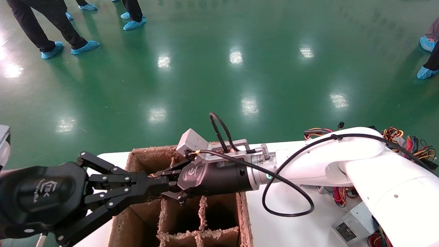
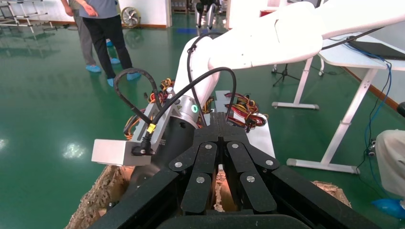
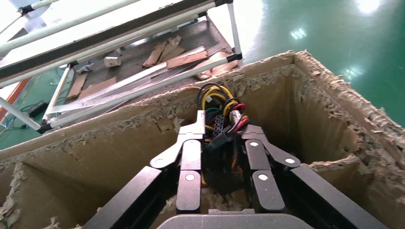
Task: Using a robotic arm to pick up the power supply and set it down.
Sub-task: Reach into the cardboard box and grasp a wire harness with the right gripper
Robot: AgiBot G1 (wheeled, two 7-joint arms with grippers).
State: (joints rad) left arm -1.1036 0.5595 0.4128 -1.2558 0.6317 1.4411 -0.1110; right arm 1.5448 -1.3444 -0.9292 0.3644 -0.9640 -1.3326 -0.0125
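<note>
The white robotic arm [image 1: 343, 161] reaches from the right over a partitioned cardboard box [image 1: 244, 212]. Its right gripper [image 1: 169, 187] is lowered into a far compartment. In the right wrist view this gripper [image 3: 222, 125] is slightly open at the power supply, and I see only the yellow, red and black wire bundle [image 3: 220, 101] and a black connector between its fingers. The grey casing is hidden. My left gripper [image 1: 161, 182] is shut and holds nothing, hovering over the box with its tips close to the right gripper; the left wrist view shows it [image 2: 218, 115] beside the right wrist.
Look-alike power supplies lie on the white table [image 1: 295, 206] at the right, one grey unit [image 1: 355, 224] near the front and tangled wires [image 1: 408, 145] behind the arm. The near box compartments [image 1: 181, 216] look dark. People stand on the green floor [image 1: 219, 68].
</note>
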